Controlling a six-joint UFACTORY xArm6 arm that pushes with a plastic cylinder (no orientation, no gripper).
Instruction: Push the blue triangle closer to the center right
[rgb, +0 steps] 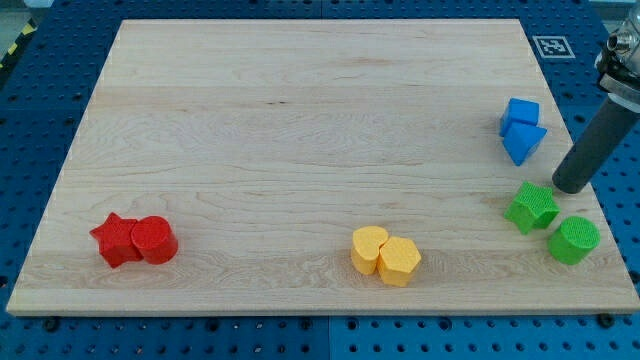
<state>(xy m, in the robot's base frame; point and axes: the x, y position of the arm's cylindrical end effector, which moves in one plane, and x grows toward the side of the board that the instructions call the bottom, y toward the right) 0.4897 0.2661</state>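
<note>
At the frame's right edge, our rod, which carries no claw, rests my tip (568, 187) just lower right of the blue triangle (523, 143), above the green star (532, 208)

table: pale wooden board (300, 120) with visible grain, filling most of the view
surround: blue perforated surface (40, 100) on every side
marker: black-and-white tag (552, 46) at the view's top right
light: even, soft
</note>
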